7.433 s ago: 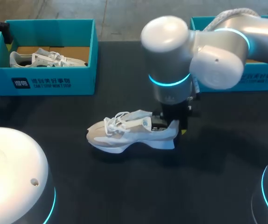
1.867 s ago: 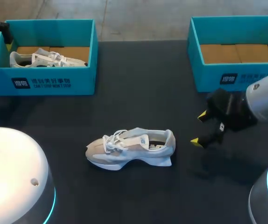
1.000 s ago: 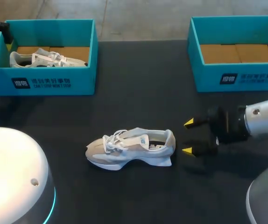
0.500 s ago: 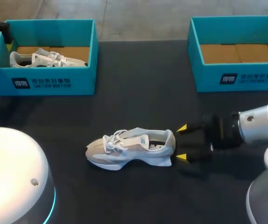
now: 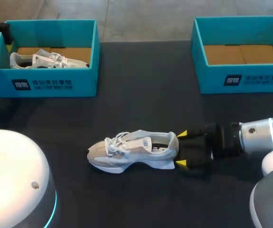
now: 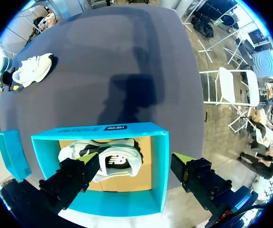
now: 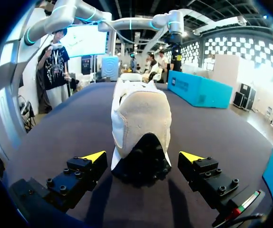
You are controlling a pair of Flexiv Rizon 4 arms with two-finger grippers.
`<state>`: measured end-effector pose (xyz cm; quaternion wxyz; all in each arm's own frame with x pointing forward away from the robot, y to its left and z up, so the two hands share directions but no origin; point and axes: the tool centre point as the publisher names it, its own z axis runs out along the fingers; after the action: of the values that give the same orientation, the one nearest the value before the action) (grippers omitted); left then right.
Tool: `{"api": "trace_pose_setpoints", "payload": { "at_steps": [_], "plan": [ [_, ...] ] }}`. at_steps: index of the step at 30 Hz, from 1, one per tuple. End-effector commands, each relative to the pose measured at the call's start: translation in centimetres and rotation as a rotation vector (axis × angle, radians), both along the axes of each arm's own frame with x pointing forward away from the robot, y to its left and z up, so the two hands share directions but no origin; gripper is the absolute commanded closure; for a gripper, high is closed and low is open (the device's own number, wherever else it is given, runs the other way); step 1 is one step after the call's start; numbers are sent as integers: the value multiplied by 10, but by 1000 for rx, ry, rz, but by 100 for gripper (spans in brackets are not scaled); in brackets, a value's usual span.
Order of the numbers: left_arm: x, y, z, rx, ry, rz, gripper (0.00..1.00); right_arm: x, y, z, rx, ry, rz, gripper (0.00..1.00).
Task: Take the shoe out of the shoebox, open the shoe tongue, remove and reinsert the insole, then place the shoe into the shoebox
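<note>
1. Shoe [image 5: 131, 151] lies on its sole near the middle of the dark surface [image 5: 141, 95]. Toe points toward my left, heel toward my right.
2. Right gripper [image 5: 181, 148] sits low at the heel, fingers spread wide, one yellow tip on each side. The right wrist view shows a gap between the heel and each finger [image 7: 82, 173]. Nothing is held.
3. Left gripper [image 6: 136, 161] hangs above the left shoebox [image 6: 158, 166], fingers wide apart, holding nothing. A second shoe [image 6: 108, 161] lies inside.
4. Right shoebox [image 5: 241, 78] stands at the far right, well apart from the shoe.
</note>
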<state>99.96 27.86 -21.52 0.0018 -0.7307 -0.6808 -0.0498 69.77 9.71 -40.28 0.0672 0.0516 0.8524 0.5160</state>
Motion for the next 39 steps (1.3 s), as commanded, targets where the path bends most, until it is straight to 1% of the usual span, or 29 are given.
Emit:
{"api": "trace_pose_setpoints", "payload": {
  "at_steps": [1, 9, 12, 17, 22, 30, 39],
  "plan": [
    [-1, 0, 0, 1, -3, 0, 0, 7, 3, -4, 8, 6, 11, 0],
    [-1, 0, 0, 1, -3, 0, 0, 8, 0, -1, 12, 10, 16, 0],
    [-1, 0, 0, 1, -3, 0, 0, 8, -3, -4, 37, 9, 21, 0],
    [-1, 0, 0, 1, -3, 0, 0, 7, -16, -8, 66, 17, 6, 0],
    [-1, 0, 0, 1, -3, 0, 0, 6, -26, -6, 80, 18, 4, 0],
    [-1, 0, 0, 1, -3, 0, 0, 8, -25, -8, 90, 31, 20, 0],
    [-1, 0, 0, 1, -3, 0, 0, 11, -27, -6, 98, 39, 0, 0]
  ]
}}
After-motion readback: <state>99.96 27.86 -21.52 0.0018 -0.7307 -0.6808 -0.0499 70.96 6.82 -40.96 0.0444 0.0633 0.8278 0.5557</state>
